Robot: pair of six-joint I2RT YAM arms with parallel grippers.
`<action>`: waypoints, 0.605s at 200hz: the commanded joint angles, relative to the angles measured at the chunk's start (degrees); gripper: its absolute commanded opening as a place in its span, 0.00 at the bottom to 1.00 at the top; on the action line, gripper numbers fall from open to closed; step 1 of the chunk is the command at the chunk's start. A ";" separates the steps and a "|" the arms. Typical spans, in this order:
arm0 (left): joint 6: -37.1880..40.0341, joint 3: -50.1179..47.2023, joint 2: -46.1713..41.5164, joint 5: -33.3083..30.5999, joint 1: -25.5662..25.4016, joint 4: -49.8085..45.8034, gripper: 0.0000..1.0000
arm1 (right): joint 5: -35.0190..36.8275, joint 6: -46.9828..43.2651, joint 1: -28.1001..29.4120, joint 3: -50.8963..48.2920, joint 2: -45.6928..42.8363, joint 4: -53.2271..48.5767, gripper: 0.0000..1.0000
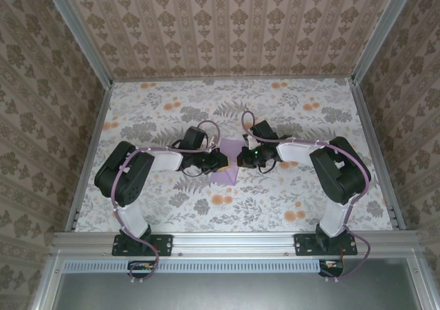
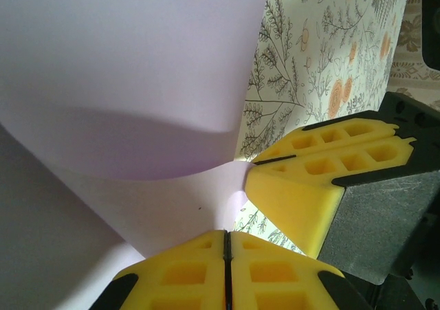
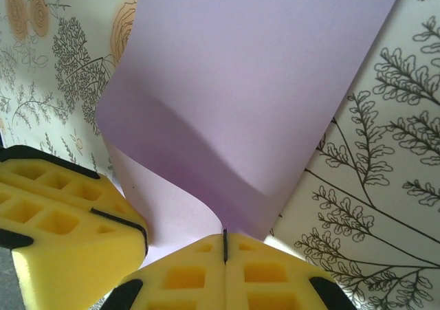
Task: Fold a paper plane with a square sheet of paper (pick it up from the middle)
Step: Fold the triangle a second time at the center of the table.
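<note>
The square sheet of paper (image 1: 227, 175), plain lavender, hangs between my two grippers at the middle of the table. It is bowed into a curve rather than flat. My left gripper (image 1: 219, 160) is shut on one edge of it, and my right gripper (image 1: 240, 158) is shut on the opposite edge, tip to tip. In the left wrist view the sheet (image 2: 124, 62) curls up from my shut yellow fingertips (image 2: 225, 236), with the right gripper's fingers (image 2: 309, 186) close by. The right wrist view has the sheet (image 3: 261, 83) rising from my shut jaws (image 3: 225, 237), the left gripper's fingers (image 3: 62, 227) alongside.
The floral-patterned tabletop (image 1: 289, 117) spreads around both arms. Patterned walls and metal rails (image 1: 371, 145) enclose it at the left, right and back. Both arms bend inward from their bases at the near edge.
</note>
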 commanded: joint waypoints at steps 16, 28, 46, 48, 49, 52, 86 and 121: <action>1.30 1.68 1.30 1.48 -0.11 -0.79 0.10 | 0.55 -1.79 -0.39 2.00 1.80 -2.01 0.00; 1.38 1.77 1.58 1.55 -0.11 -0.75 0.10 | 0.57 -1.83 -0.39 2.16 1.98 -2.20 0.00; 1.39 1.93 1.95 1.61 -0.19 -0.74 0.10 | 1.14 -2.10 -0.37 2.24 2.25 -2.55 0.00; 1.50 1.95 1.96 1.61 -0.19 -0.77 0.10 | 1.16 -2.13 -0.35 2.31 2.25 -2.64 0.00; 1.44 1.95 2.00 1.61 -0.19 -0.75 0.10 | 1.16 -2.14 -0.30 2.32 2.25 -2.65 0.00; 1.47 1.96 2.04 1.61 -0.19 -0.77 0.10 | 1.20 -2.22 -0.33 2.39 2.33 -2.70 0.00; 1.48 2.08 2.32 1.81 -0.28 -0.69 0.10 | 2.12 -2.93 -0.41 3.04 2.57 -3.61 0.00; 1.48 2.02 1.63 1.87 -0.37 -0.39 0.10 | 3.31 -4.02 -0.45 3.72 2.55 -4.74 0.00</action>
